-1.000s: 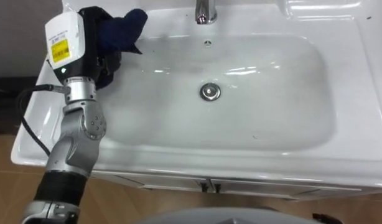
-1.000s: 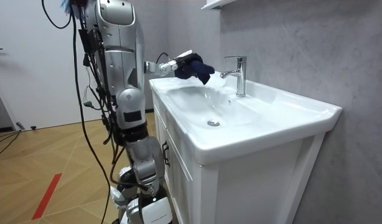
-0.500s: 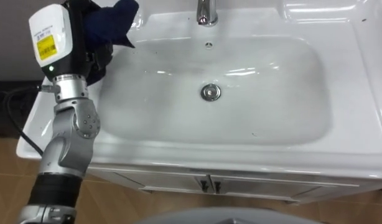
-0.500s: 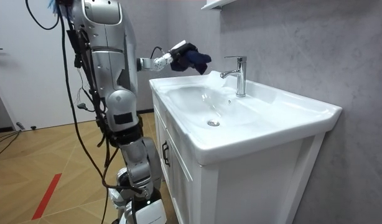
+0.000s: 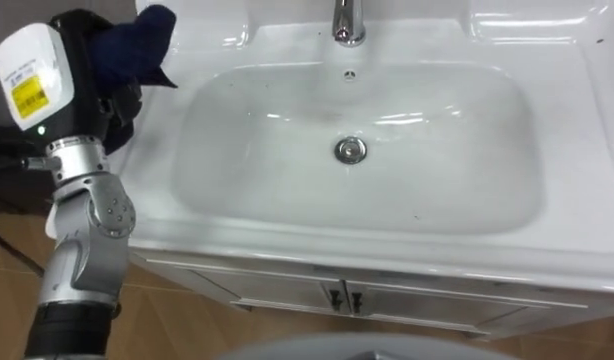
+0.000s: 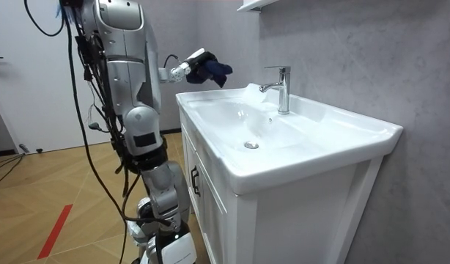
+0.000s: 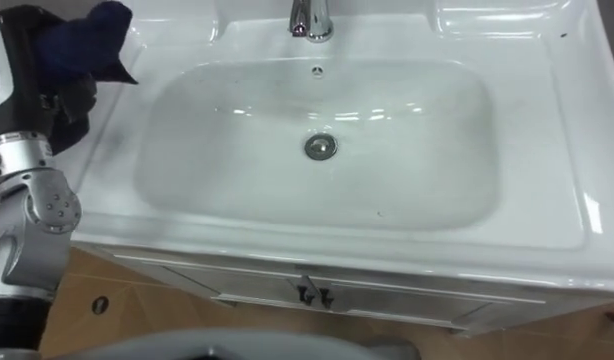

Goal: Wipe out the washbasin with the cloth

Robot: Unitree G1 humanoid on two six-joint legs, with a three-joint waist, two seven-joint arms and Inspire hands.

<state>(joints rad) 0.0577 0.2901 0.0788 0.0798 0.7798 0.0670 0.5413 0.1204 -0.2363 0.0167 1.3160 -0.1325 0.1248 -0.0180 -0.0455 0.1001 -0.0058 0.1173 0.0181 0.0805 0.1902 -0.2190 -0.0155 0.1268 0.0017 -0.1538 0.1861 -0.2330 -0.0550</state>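
White basin (image 5: 457, 190) sits before me by a grey wall, and my left hand (image 5: 85, 45), held in the air off its left edge, clutches the dark blue cloth (image 5: 139, 42) (bunched up).

A bathroom: a white rectangular ceramic basin (image 5: 277, 185) tops a white cabinet (image 6: 212, 202), with a chrome tap (image 6: 283, 88) at the basin's back edge, grey plaster wall (image 6: 357, 62) behind, parquet floor (image 6: 42, 194) below.
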